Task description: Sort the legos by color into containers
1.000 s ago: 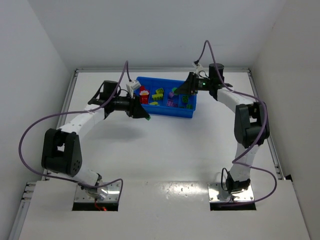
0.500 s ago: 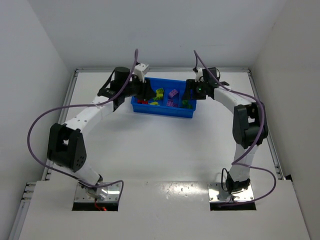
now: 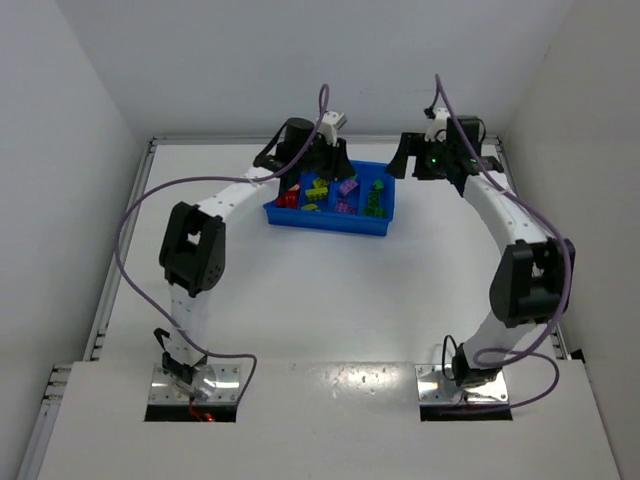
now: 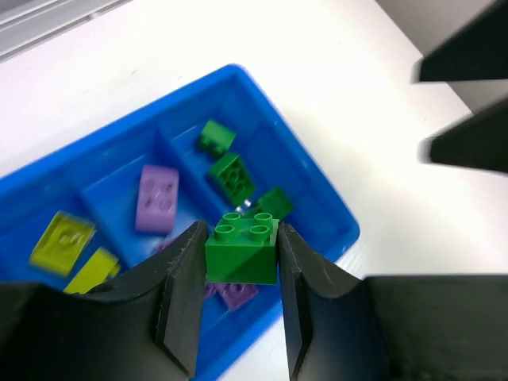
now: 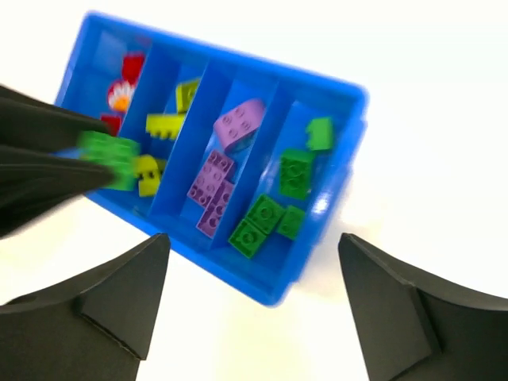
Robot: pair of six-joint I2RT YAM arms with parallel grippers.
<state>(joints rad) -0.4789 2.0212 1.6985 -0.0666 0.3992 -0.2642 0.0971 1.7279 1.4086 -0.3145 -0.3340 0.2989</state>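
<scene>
The blue tray (image 3: 330, 222) lies at the back of the table with four compartments. They hold red (image 5: 131, 67), yellow (image 5: 163, 123), purple (image 5: 214, 186) and green legos (image 5: 294, 171), left to right. My left gripper (image 3: 326, 165) hovers above the tray, shut on a green four-stud brick (image 4: 242, 252). Below it, the left wrist view shows the tray's (image 4: 333, 222) green and purple compartments. The right gripper (image 3: 408, 158) stands open and holds nothing, just off the tray's right end. Its wrist view looks down on the tray (image 5: 238, 278) between its fingers (image 5: 127, 294).
White walls close in behind and to both sides. A metal rail (image 3: 120, 260) runs along the table's left edge. Both arms reach toward the tray from opposite ends, their purple cables (image 3: 130, 230) looping overhead.
My left arm has swung right from the tray's left front corner to above it, still shut on the green brick. The right gripper has opened and drawn back off the tray's right end.
</scene>
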